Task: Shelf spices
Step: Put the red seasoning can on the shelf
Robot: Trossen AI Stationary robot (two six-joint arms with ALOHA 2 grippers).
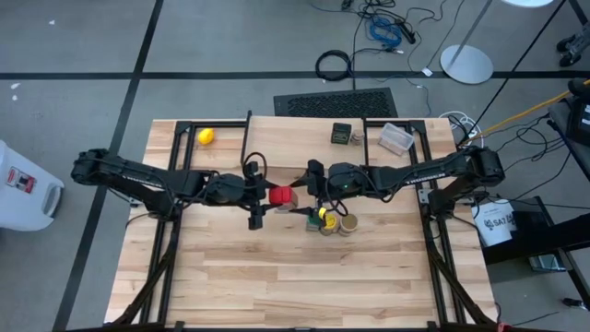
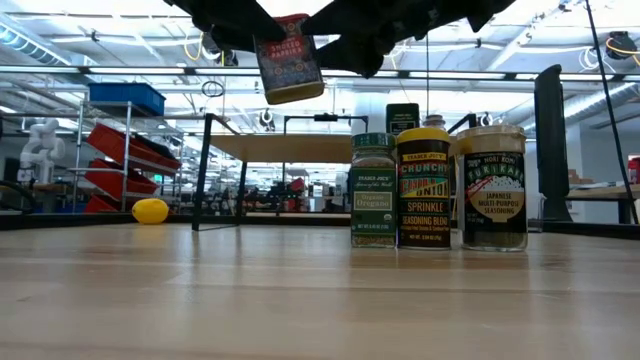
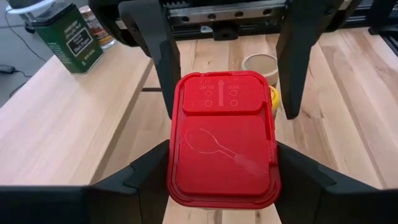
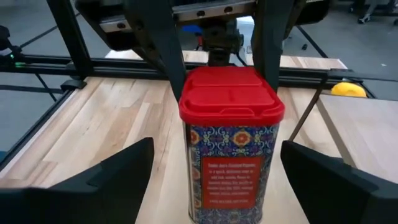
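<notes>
Red-lidded square patterned tin (image 2: 288, 57) held in mid-air above the light wooden table (image 1: 304, 277), clamped by the left gripper (image 3: 221, 158) around its sides. Right gripper (image 4: 217, 180) faces it with fingers spread wide, not touching the tin. Green-lidded glass jar (image 2: 373, 190), yellow-lidded jar (image 2: 423, 188) and tan round-topped jar (image 2: 493, 187) stand in a row on the table below.

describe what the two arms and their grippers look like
Both arms are dark, slim and jointed, with black cables along them. The left gripper has matte black, broad, flat angular fingers. The right gripper matches it, its fingers wide, tapered black plates. No markings show on either.
</notes>
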